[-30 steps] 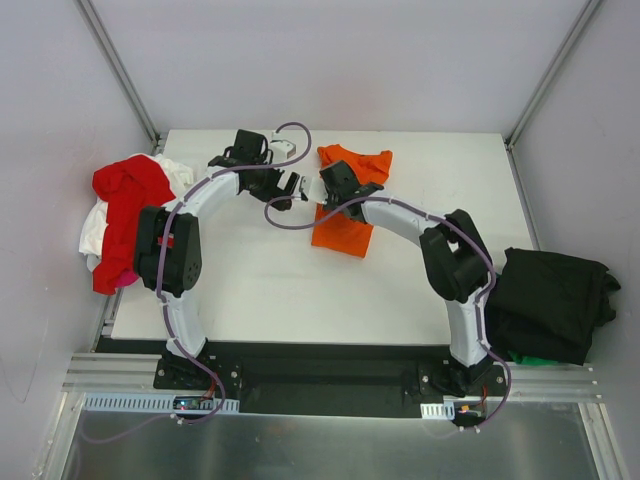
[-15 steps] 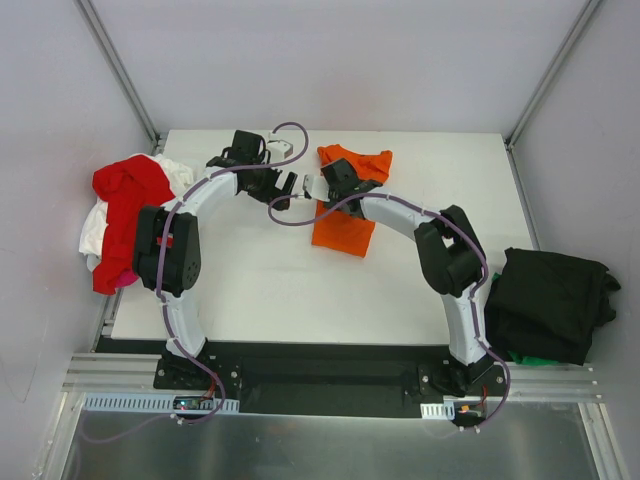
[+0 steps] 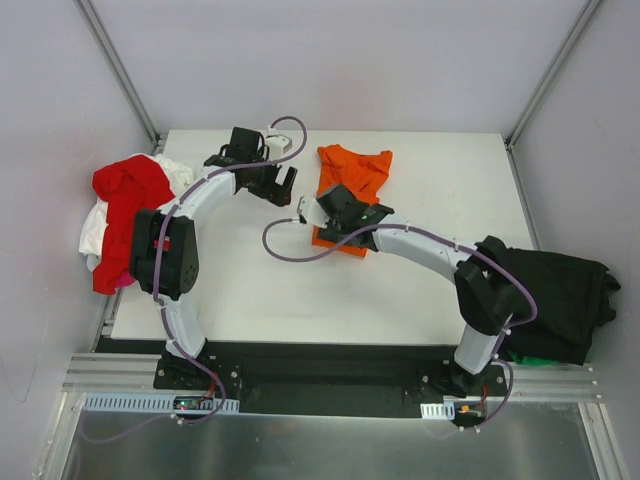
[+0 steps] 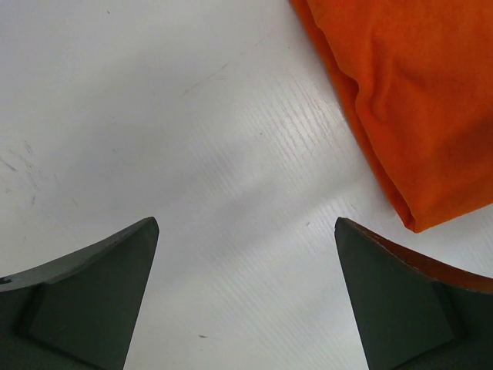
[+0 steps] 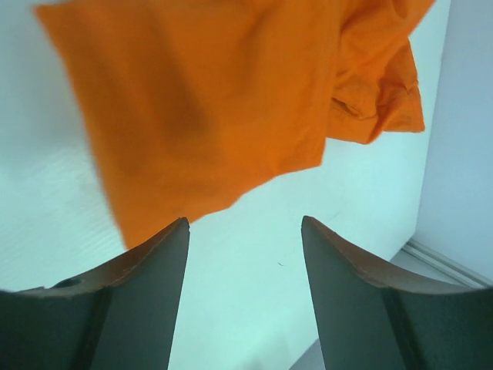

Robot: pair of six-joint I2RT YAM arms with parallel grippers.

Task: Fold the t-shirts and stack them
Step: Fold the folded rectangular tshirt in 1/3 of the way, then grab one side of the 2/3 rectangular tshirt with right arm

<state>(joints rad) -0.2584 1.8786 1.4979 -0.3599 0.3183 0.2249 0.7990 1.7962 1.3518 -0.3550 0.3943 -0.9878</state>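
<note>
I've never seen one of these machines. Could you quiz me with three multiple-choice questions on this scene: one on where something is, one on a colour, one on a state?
1. Where is the black heap of shirts?
A) at the right side of the table
B) at its far middle
C) at its left side

2. What colour is the folded shirt at the far middle?
A) blue
B) orange
C) yellow

3. How do the jaws of the right arm stand?
A) clamped on the folded shirt
B) clamped on the black heap
C) apart, holding nothing

Answers: 1 A, the top view shows it by the right edge. 2 B, every view shows orange cloth. 3 C, the right wrist view shows a clear gap.
</note>
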